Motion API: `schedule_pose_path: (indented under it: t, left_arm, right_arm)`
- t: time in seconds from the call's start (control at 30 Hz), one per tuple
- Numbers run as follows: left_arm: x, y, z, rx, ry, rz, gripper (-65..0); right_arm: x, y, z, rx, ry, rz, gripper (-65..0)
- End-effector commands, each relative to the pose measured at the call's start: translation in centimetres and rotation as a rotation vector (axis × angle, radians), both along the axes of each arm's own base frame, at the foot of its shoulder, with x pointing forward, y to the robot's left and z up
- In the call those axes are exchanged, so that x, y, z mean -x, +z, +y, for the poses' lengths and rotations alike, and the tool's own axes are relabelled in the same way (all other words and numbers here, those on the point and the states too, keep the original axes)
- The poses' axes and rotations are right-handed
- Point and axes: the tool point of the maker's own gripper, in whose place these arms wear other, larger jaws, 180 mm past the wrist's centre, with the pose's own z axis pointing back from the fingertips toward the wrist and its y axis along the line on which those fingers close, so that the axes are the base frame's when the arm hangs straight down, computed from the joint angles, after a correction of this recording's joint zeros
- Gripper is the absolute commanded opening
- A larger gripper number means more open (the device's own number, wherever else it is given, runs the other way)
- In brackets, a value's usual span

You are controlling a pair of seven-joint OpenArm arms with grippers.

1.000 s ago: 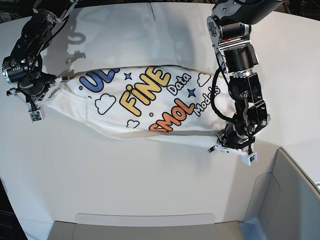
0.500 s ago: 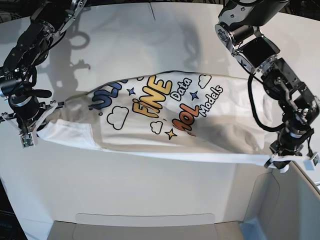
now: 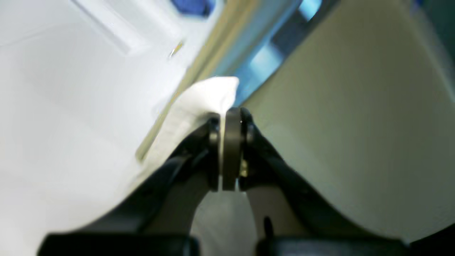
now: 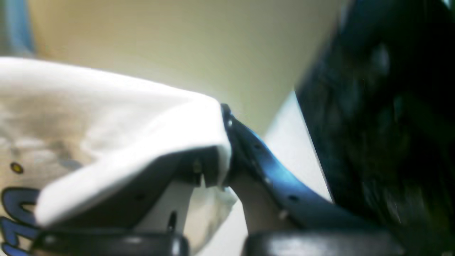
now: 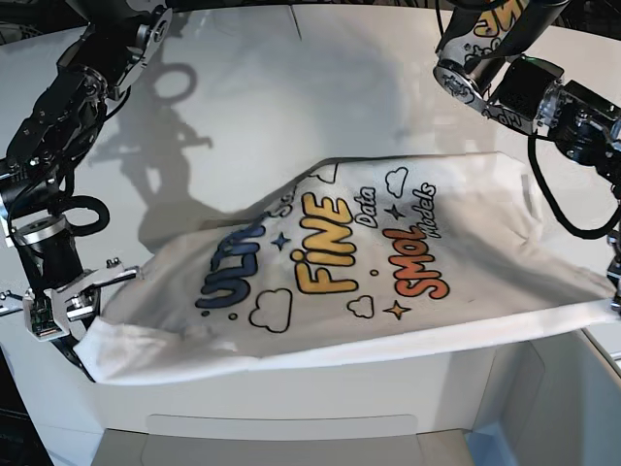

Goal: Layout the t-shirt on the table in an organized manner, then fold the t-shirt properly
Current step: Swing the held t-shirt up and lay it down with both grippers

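The t-shirt (image 5: 340,282) hung stretched above the table (image 5: 243,78), print upward, its long axis running across the base view between the two arms. The right gripper (image 4: 218,167) was clamped on one lower corner at that view's left; the left gripper (image 3: 229,149) was pinched shut on the opposite corner, at the right edge. Laying it flat probably required lowering both ends evenly.

Base view: bright, even overhead light, sharp throughout. Soft grey arm shadows on the table (image 5: 291,87) at upper left and top centre. Both wrist views heavily blurred and soft; left wrist's left half nearly blown-out white, right wrist's right side dark and smeared.
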Motion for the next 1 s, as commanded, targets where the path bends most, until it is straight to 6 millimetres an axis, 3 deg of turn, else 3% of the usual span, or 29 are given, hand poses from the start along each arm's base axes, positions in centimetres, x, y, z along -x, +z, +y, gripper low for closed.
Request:
schedule_pose_path:
  t: [0.0,0.17,0.27,0.33,0.53,0.73,0.97]
  left_arm:
    - [0.5,2.9,0.6,-0.003,0.007,-0.115,-65.0]
    - [4.0,7.3,3.0,0.048,-0.010,-0.363,-65.0]
    - [7.4,9.0,4.8,0.059,0.012,-0.485,-65.0]
    - [9.6,10.4,5.9,0.046,0.023,-0.558,-65.0]
    - [16.5,12.0,8.0,-0.034,0.070,-0.635,-65.0]
    - [17.3,12.5,7.8,-0.073,0.049,-0.608,-65.0]
    - [17.4,12.5,7.9,-0.079,0.050,-0.600,-65.0]
  right_arm:
    - [0.3,3.0,0.5,-0.020,0.021,-0.119,-65.0]
    - [2.7,9.3,3.0,-0.181,0.136,-0.460,-65.0]
    - [5.5,12.2,2.7,-0.309,0.145,-0.688,-65.0]
    - [7.1,13.2,2.2,-0.356,0.139,-0.803,-65.0]
    - [10.6,14.9,-0.7,-0.425,0.041,-1.041,-65.0]
    - [13.6,14.9,-2.3,-0.450,-0.036,-1.210,-65.0]
    - [14.3,13.7,-2.6,-0.458,-0.066,-1.220,-65.0]
